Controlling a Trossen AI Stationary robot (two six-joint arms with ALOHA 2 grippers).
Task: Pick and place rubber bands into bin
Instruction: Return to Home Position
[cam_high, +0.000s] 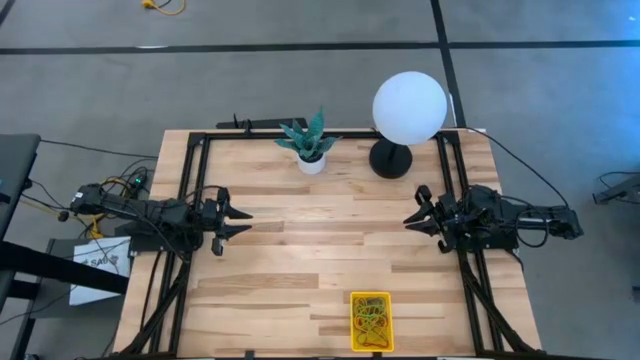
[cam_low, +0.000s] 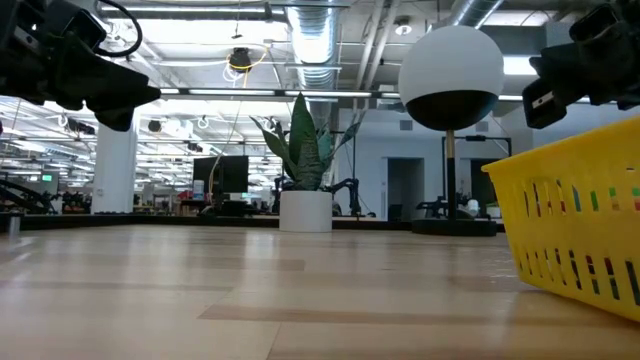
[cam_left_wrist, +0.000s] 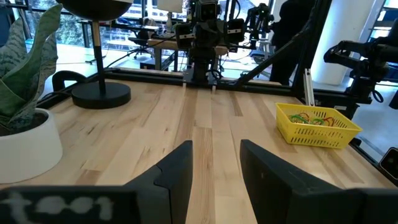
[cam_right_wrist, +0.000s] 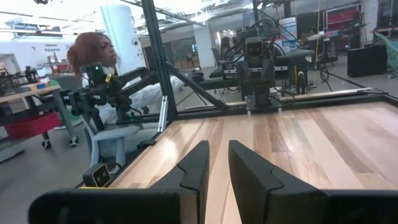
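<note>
The yellow bin (cam_high: 353, 322) sits at the table's near edge, right of centre, and shows in the left wrist view (cam_left_wrist: 339, 135) and large in the low view (cam_low: 580, 230). The rubber bands (cam_high: 371, 318), a tangle of red, green and yellow loops, lie inside it (cam_left_wrist: 311, 117). I see none on the bare wood. My left gripper (cam_high: 248, 222) hovers open over the table's left part, pointing right. My right gripper (cam_high: 406, 221) hovers open over the right part, pointing left. Both are well above the table and far from the bin. In the wrist views their fingers stand apart around nothing (cam_left_wrist: 216, 163) (cam_right_wrist: 219, 159).
A white plant pot (cam_high: 311, 162) with a spiky green plant and a lamp with a white globe (cam_high: 409, 107) on a black base (cam_high: 391, 160) stand near the far edge. Black frame rails (cam_high: 190, 200) run along both sides. A person (cam_right_wrist: 93, 56) sits beyond the table's left side.
</note>
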